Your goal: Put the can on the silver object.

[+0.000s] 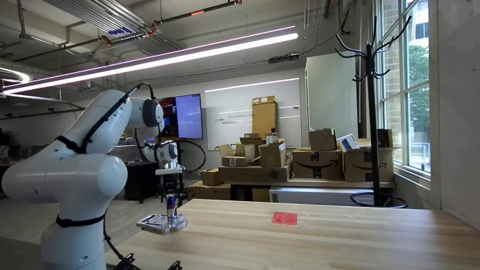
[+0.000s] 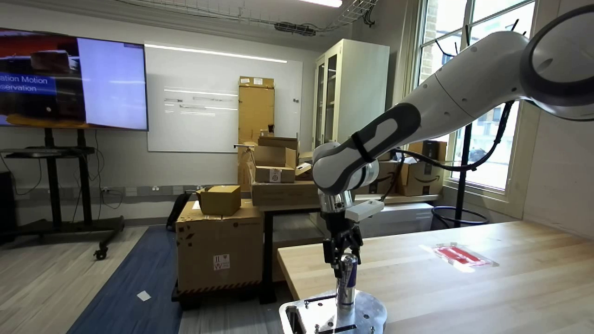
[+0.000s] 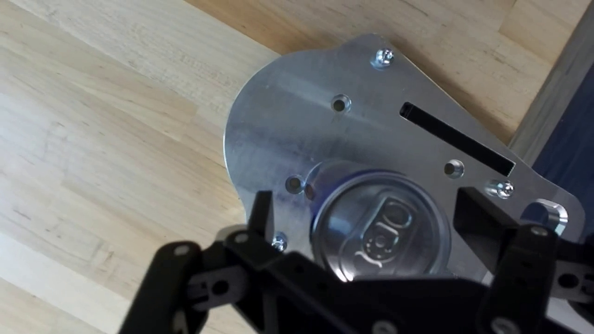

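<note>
Standing upright, a slim dark-blue and silver metal can (image 2: 347, 284) is resting on a flat, round-ended silver metal plate (image 3: 366, 134), its ring-pull top facing up. The plate, marked by drilled holes and a long dark slot, is lying at the corner of a pale, striped wooden worktop (image 1: 322, 240), with one end reaching past the edge. Over the can you are holding a pair of black, jointed fingers (image 3: 261, 213) wide apart: in the wrist view the can's top is sitting between them, space is showing on either side, and they are gripping nothing. In both exterior views the fingers are hanging at the can's upper end, and your white, many-jointed robot arm (image 1: 75, 172) is carrying them from above. Well apart from the plate, a flat red rectangle (image 1: 284, 218) is lying farther along the worktop. Beyond the worktop, brown cardboard boxes (image 1: 307, 159) are standing heaped in front of a wide whiteboard (image 2: 195, 130), a large flat screen (image 2: 74, 86) is glowing nearby, a black metal coat stand (image 1: 373, 123) is rising beside a tall, bright window (image 1: 418, 123), and a dark-blue strip (image 2: 144, 269) is running across the pale plank floor (image 2: 55, 287).
</note>
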`<state>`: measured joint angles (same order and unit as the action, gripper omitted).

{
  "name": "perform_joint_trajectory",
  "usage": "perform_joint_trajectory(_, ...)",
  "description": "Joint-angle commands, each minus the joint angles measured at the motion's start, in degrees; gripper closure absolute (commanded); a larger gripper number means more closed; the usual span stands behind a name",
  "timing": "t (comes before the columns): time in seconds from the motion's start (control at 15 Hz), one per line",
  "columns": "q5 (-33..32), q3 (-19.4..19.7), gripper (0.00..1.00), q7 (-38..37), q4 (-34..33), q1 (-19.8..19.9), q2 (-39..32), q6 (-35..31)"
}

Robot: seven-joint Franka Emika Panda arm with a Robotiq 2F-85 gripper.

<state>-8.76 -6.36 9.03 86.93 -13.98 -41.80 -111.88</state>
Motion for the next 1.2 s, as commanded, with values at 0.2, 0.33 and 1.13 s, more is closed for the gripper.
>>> perform_joint_trajectory(0.2,2.3,-1.9,0.0,0.7,9.4,2.0,14.6,1.8)
perform_joint_trajectory(0.33,3.7,-1.1,0.0,0.6,11.2,3.5,19.2,2.2)
perform_joint_trajectory(1.13,13.4,8.5,0.0,6.0,25.7,18.2,36.5,0.1)
